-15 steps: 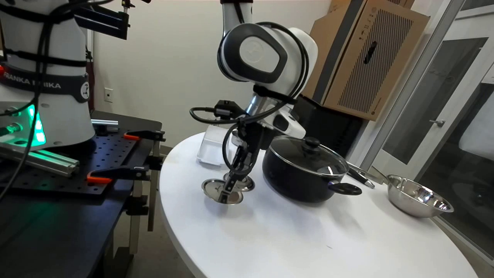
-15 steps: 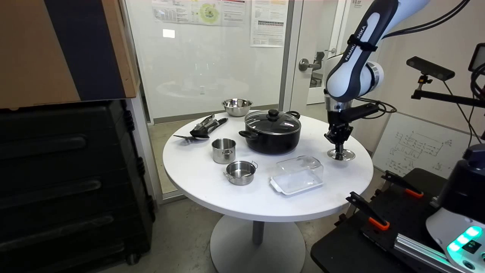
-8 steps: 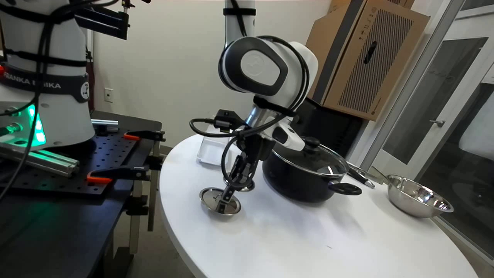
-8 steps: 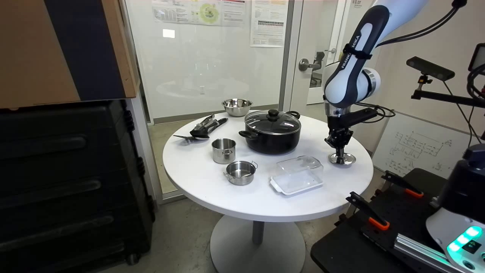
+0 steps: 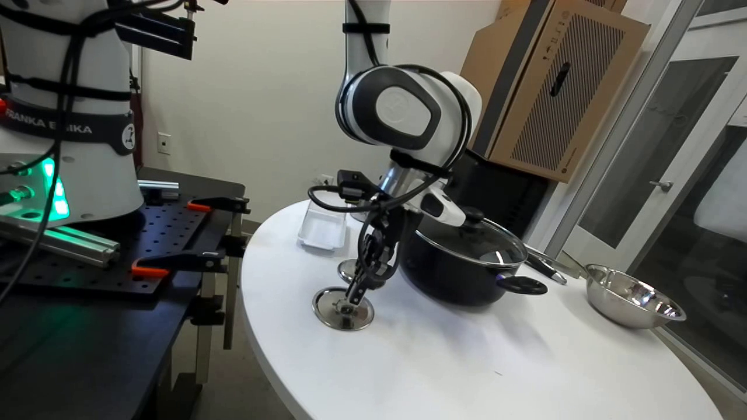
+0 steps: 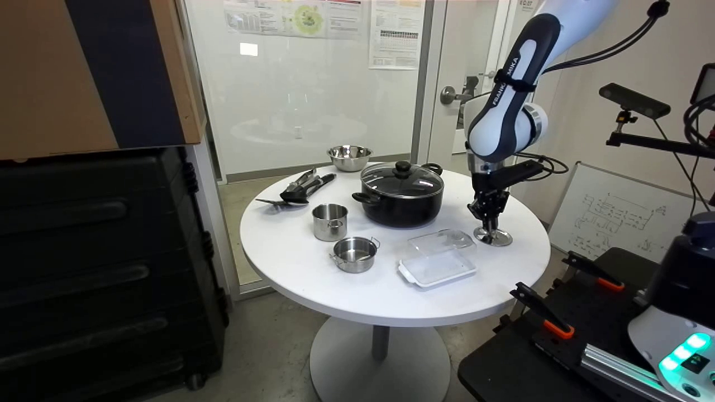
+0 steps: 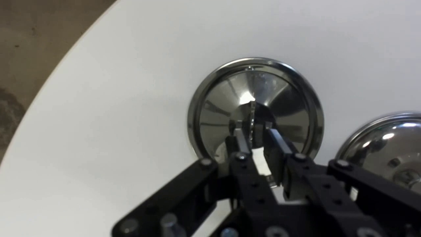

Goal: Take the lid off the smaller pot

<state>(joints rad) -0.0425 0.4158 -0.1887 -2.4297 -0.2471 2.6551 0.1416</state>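
Lid [image 7: 260, 95] sits mid-frame in the wrist view, off its pot and seemingly down on the tabletop [image 7: 125, 85]; I can't tell whether the whole rim is seated. My end effector [image 7: 254, 125] is parted slightly, its fingers [image 7: 274, 144] either side of the handle [image 7: 252, 113], a slim gap showing between them; whether either one touches it I can't tell. Both the tall pot [image 6: 329, 226] and the squat pot [image 6: 356, 265] stand uncovered near the centre of an exterior frame, so I judge the removal done and the step in hand to be a clean release. To do it well, I should confirm the rim is down, spread just enough to clear the handle, then rise straight up without twisting, because a sideways drift could drag the lid along. Just beside it, at the lower right of the wrist frame, lies the other lid [image 7: 391, 144], so I want no wide spread on that side while low.
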